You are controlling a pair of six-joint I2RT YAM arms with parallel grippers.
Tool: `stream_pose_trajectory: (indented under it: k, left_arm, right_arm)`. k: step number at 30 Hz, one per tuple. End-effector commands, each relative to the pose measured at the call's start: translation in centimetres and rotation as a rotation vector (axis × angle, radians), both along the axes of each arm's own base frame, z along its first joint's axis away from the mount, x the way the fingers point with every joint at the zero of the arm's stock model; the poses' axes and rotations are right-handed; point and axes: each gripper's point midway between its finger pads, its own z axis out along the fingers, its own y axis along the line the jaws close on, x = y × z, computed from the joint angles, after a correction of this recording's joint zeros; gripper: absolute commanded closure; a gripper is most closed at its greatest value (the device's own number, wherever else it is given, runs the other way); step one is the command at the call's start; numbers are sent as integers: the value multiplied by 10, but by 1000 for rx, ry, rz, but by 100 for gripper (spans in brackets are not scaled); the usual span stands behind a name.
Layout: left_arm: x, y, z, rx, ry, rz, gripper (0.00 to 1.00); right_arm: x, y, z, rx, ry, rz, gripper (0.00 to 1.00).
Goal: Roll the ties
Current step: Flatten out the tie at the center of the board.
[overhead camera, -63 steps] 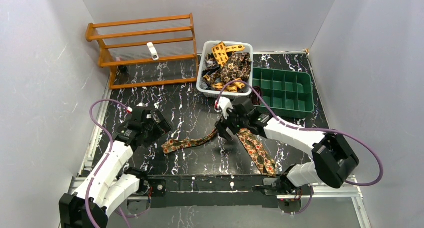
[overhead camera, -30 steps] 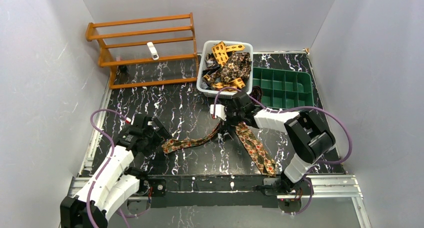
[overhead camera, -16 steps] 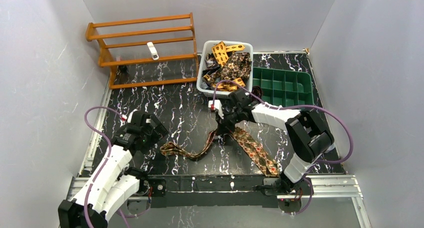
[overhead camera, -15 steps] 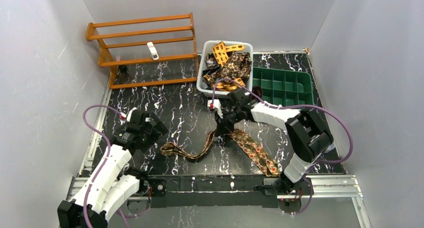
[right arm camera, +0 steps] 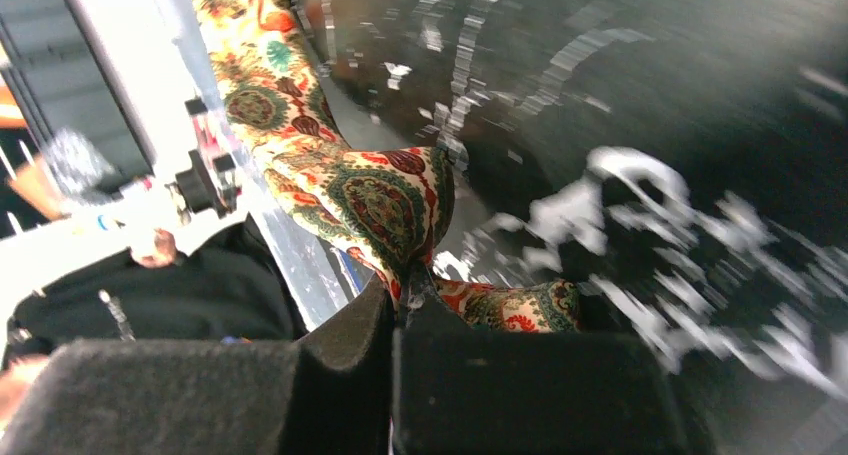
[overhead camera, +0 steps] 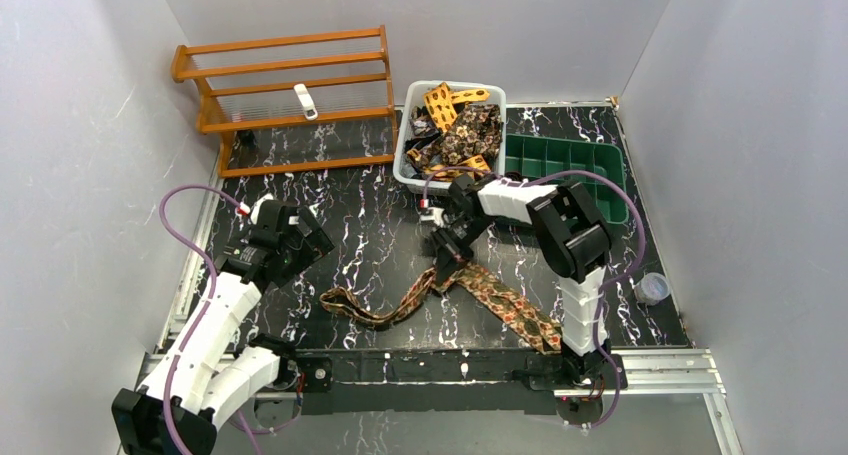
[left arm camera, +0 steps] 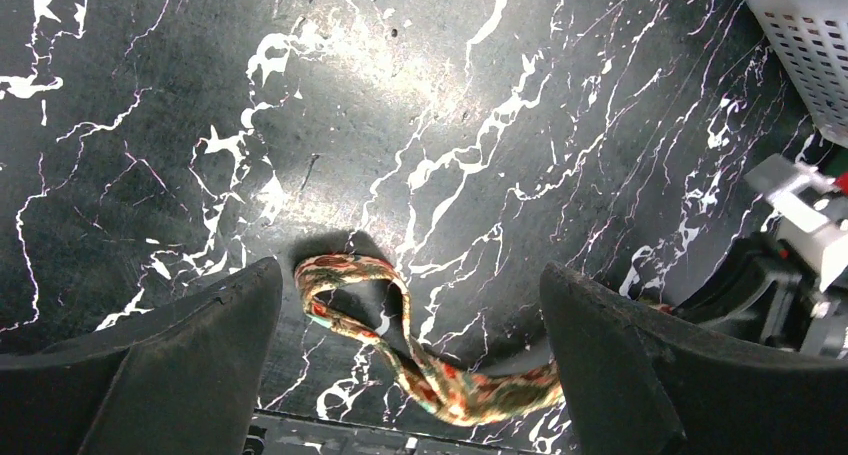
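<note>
Paisley cloth in red, olive and teal is seen as one tie (overhead camera: 505,303) drawn out over the near half of the black marbled table (overhead camera: 370,215). Its wide end is laid toward the front right edge and its narrow end toward the front left. The stretch between them is raised into a peak under the right gripper (overhead camera: 446,263). In the right wrist view the two black fingers (right arm camera: 330,375) are pressed together on a fold of the fabric, which is pinched at their tips. That picture is blurred, so only a thin pleat appears to be caught. The left gripper (overhead camera: 303,237) is held above the table to the left, apart from the cloth, its jaws spread wide. In the left wrist view the narrow end is curled into a small flat loop below and between the spread fingers (left arm camera: 190,365), untouched. More ties (overhead camera: 455,125) are heaped in the white basket (overhead camera: 404,170) at the back, with a green compartment tray (overhead camera: 612,190) just beside it on the right and a wooden rack (overhead camera: 285,75) on the left
</note>
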Motion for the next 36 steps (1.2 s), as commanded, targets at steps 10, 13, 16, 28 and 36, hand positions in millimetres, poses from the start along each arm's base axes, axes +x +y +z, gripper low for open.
stream_pose_trajectory:
  k: [10,13,16,28,36]
  left_arm:
    - [-2,5,-3,39,27,-20,2]
    - [-1,4,-4,40,28,-21,2]
    - [-2,3,-9,32,35,-17,2]
    - [-5,8,-9,42,29,7,2]
    - [-7,6,-11,16,25,22,2]
  right_arm:
    - [87,-37,43,-155,-257,-260,26]
    - [103,-27,67,-38,-450,-293,15]
    - [101,-5,87,151,-682,-230,7]
    - [52,75,84,401,-1105,56,1]
    - [-12,126,54,565,-1211,380,4]
